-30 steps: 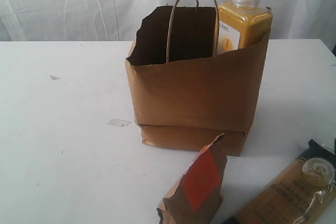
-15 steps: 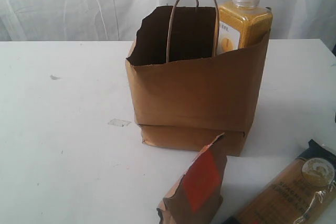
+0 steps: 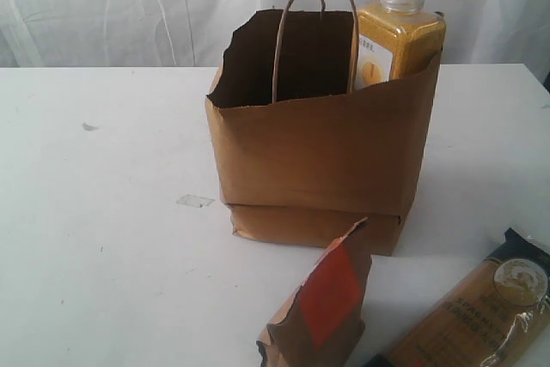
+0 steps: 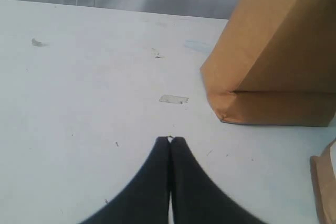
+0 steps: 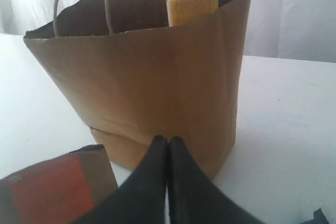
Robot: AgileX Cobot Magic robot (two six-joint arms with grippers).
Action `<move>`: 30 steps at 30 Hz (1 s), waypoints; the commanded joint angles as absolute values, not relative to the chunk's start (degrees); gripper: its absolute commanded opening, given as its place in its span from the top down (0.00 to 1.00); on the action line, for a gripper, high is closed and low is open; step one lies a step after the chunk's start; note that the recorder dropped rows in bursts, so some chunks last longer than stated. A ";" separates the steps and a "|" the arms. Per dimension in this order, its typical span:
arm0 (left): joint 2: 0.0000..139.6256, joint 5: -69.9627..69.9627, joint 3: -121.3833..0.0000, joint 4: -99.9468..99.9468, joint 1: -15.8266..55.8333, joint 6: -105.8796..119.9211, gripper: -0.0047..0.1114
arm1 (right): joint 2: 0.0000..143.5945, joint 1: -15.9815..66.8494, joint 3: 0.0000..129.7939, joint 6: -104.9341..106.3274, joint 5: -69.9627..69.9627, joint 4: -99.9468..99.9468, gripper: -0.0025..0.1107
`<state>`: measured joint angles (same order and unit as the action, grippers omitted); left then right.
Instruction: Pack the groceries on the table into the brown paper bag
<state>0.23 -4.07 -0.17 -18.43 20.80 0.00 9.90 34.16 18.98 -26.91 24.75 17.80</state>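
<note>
nothing on the table (image 3: 103,238) has shifted since the earlier frames: bag (image 3: 318,169), pouch (image 3: 322,307) and packet (image 3: 481,315) lie as they did.

we cannot see the bag's floor. its front wall hides it and the inside is dark, so what lies in there we cannot tell. the bottle (image 3: 400,36) stands in the bag's 1 o'clock corner, its cap and upper body above the rim. the pouch stands at 6 o'clock from the bag, its base cut off by the exterior view's edge. the packet lies at 4 o'clock, running out of the corner of the view. neither arm shows in the exterior view.

the left gripper (image 4: 170,140) hovers well above bare table, its fingers (image 4: 152,182) pressed together with nothing between them. the bag's lower corner lies ahead of it and a scrap of tape (image 4: 174,99) just left of that corner. the right gripper (image 5: 167,140) is likewise closed and empty, pointed at the bag's side, with the pouch just beside it.

from 7 to 11 o'clock of the bag the table lies open, bar the tape scrap and a few marks. a narrow gap parts pouch and bag.
</note>
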 commanded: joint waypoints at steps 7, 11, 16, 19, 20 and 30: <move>0.00 -4.29 0.00 -18.80 20.63 0.00 0.96 | 0.00 23.46 0.00 -25.96 1.84 13.50 0.98; 0.00 -4.29 0.00 -18.80 20.63 0.00 0.96 | 0.00 21.38 0.00 -25.00 9.37 11.05 0.98; 0.00 -4.29 0.00 -18.80 20.63 0.00 0.96 | 0.00 21.38 0.00 -20.49 10.37 11.16 0.98; 0.00 -4.29 0.00 -18.80 20.63 0.00 0.96 | 0.00 21.38 0.00 -19.62 10.37 11.16 0.98; 0.00 -4.29 0.00 -18.80 20.63 0.00 0.96 | 0.00 21.38 0.00 -19.48 10.37 11.16 0.98; 0.00 -4.29 0.00 -18.80 20.63 0.00 0.96 | 0.00 21.38 0.00 -7.57 10.26 9.00 0.98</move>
<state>0.23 -4.07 -0.17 -18.43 20.80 0.00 0.33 21.74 0.28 -9.48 10.56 9.91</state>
